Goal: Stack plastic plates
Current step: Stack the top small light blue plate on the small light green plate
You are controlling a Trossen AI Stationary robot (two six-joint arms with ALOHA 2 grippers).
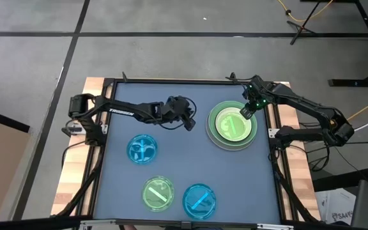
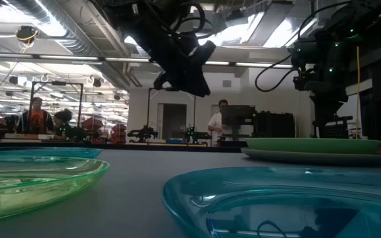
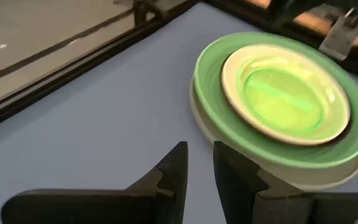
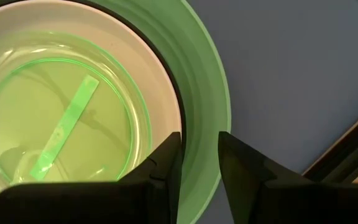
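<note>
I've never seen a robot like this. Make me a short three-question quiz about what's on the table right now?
1. True or false: the small translucent green plate on top of the stack rests directly on the large light green plate.
2. How many translucent plates lie singly on the blue table, off the stack?
3. Which gripper is over the stack: A) left gripper, B) right gripper?

Key:
1. False; a medium white plate lies between them.
2. Three: two blue, one green.
3. B.
</note>
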